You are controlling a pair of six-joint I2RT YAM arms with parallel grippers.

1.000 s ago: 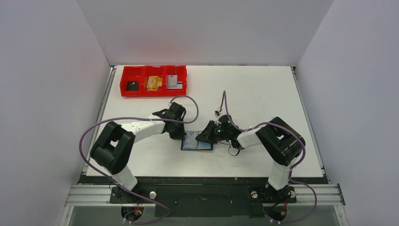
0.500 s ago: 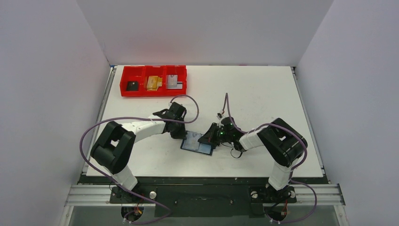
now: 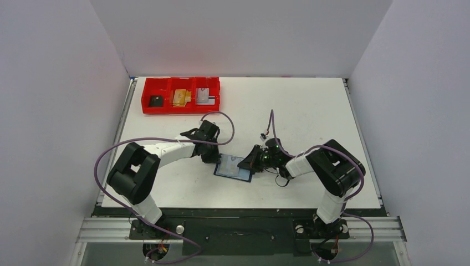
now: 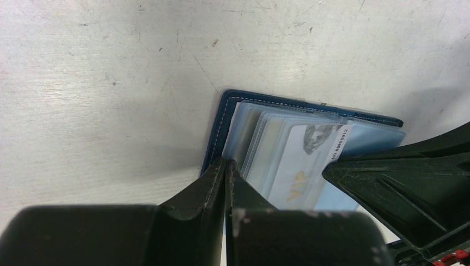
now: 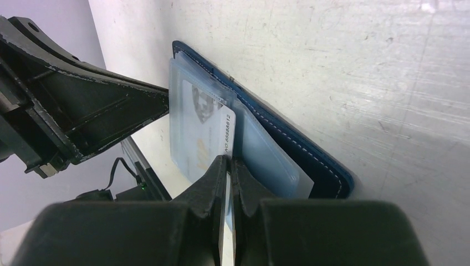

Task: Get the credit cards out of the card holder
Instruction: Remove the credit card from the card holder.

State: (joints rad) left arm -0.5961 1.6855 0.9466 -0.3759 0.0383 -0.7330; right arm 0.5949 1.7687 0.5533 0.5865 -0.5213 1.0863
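The navy card holder (image 3: 233, 168) lies open on the table between both arms, its clear sleeves up (image 4: 221, 119) (image 5: 310, 158). A whitish credit card (image 5: 202, 130) with gold lettering (image 4: 302, 160) sticks partway out of a sleeve. My right gripper (image 5: 228, 162) (image 3: 247, 164) is shut on that card's near edge. My left gripper (image 4: 228, 164) (image 3: 214, 157) is shut, its tips down on the holder's left edge beside the sleeves. More credit cards lie in the red tray: black (image 3: 156, 101), tan-gold (image 3: 179, 97) and silvery (image 3: 204, 96).
The red three-compartment tray (image 3: 181, 111) stands at the table's back left. Purple cables loop above each arm. White walls close in the table on three sides.
My right gripper has shifted a little to the right. The left arm has stayed put.
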